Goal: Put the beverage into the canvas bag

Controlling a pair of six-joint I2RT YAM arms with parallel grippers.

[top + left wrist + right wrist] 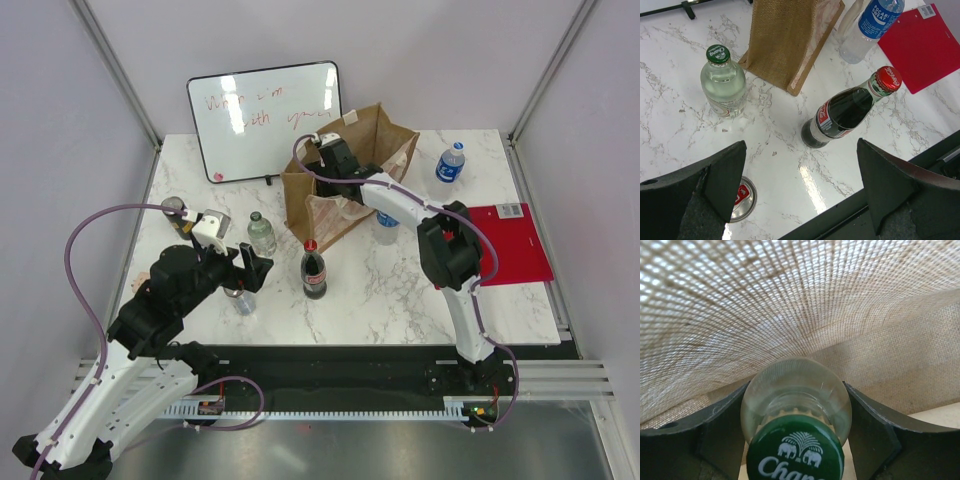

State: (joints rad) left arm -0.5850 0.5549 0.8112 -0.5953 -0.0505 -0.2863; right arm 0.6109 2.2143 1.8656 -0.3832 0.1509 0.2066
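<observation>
- The green-capped glass bottle (796, 422) is inside the canvas bag (392, 140); I see woven cloth close behind it.
- The right gripper (796, 390) is opening its jaws around this bottle's shoulder, one finger on each side.
- The left gripper (801, 150) hangs above the marble table (400, 290), jaws wide apart and empty.
- A cola bottle (840, 115) stands upright near it.

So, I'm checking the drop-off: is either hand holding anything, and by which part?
No, the right hand is opening around the bottle's shoulder, just under the green cap, inside the bag. The left hand is open and empty.
</observation>
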